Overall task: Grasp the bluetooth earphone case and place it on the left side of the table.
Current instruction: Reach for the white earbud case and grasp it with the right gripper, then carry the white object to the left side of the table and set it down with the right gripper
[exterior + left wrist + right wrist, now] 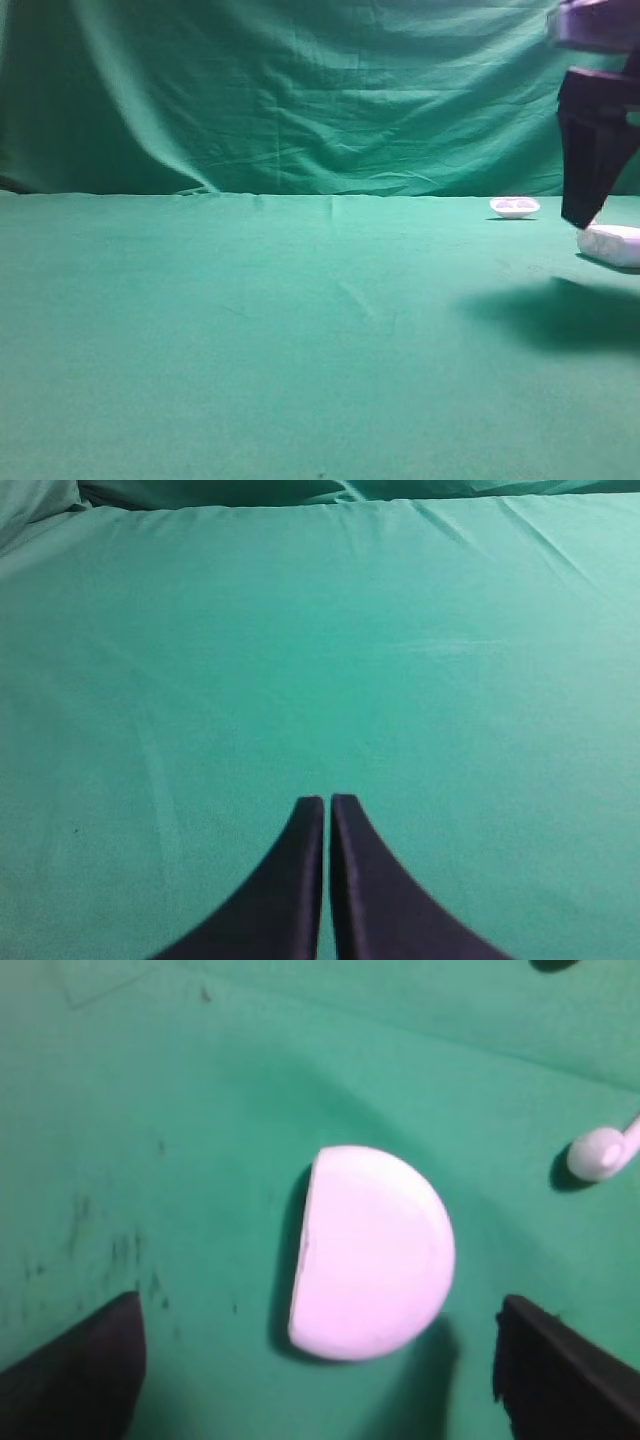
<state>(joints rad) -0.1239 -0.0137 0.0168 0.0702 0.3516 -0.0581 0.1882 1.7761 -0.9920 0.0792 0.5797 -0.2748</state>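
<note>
Left claw (327,815) of mine sits pinched shut over bare green counter (250,330), nothing between its tips, well apart from anything white. Moving rightward, a shallow white dish (514,207) rests far back on the counter. Further right, my right claw (320,1360) hangs spread wide, gripping nothing, directly above the bluetooth earphone case (370,1252), which lies flat on the counter's right side between my two fingertips. From my right wrist, its straight edge faces my left fingertip, its rounded side my right one, so its long axis runs across the line between the tips. A small white earbud (600,1150) lies just beyond. My right arm is plainly the nearer one; I judge a straight descent fits.
</note>
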